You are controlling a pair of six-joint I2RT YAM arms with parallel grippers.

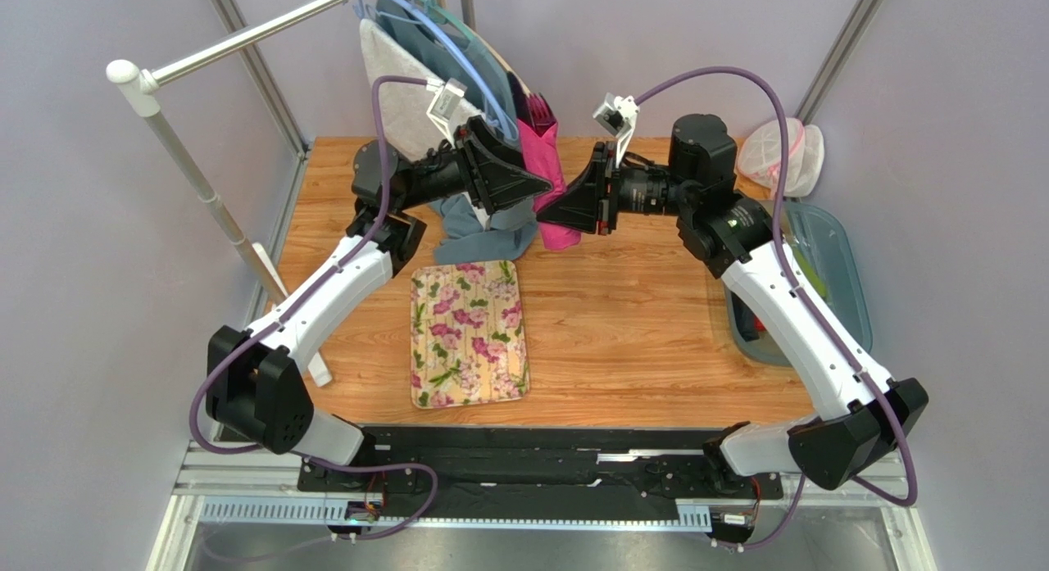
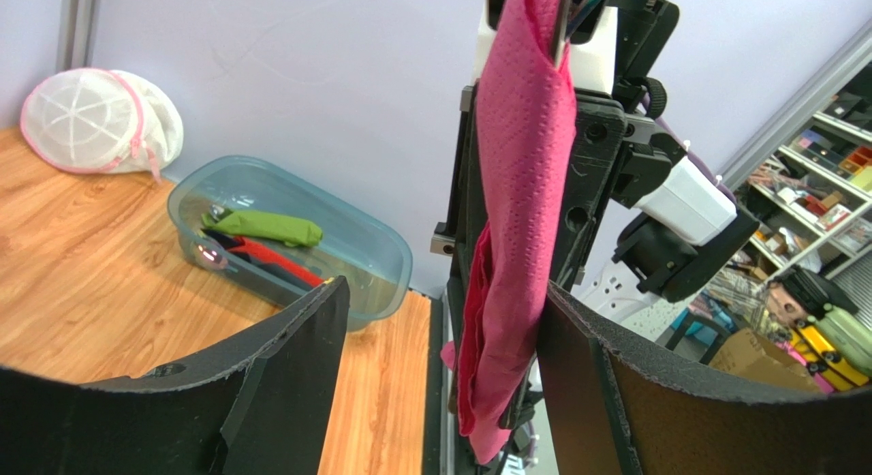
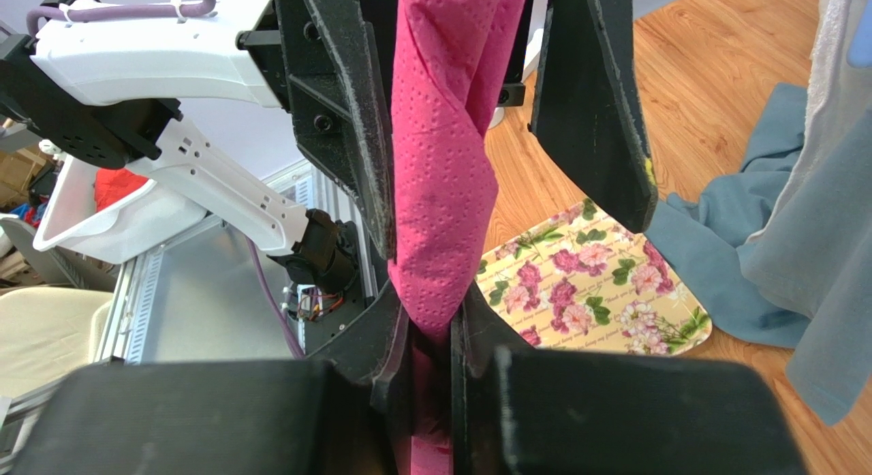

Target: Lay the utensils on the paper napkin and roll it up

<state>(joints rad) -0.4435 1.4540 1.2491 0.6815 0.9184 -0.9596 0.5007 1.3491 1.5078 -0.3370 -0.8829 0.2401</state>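
The magenta paper napkin [image 1: 539,141] hangs crumpled in the air over the back of the table. My right gripper [image 3: 430,327] is shut on it, pinching its lower part between the pads. My left gripper [image 2: 442,291] is open, with its fingers [image 2: 297,373] on either side of the hanging napkin [image 2: 517,189], which lies close against the right-hand finger. In the top view the left gripper [image 1: 539,182] and the right gripper [image 1: 557,211] meet tip to tip. A fork's tines show at the napkin's top end in the top view.
A cream flowered mat [image 1: 469,333] lies at the table's middle front. A grey-blue cloth [image 1: 493,233] lies behind it, under a rack of hangers [image 1: 431,55]. A clear container [image 1: 827,270] with green and red items and a white mesh bag [image 1: 784,153] stand at the right.
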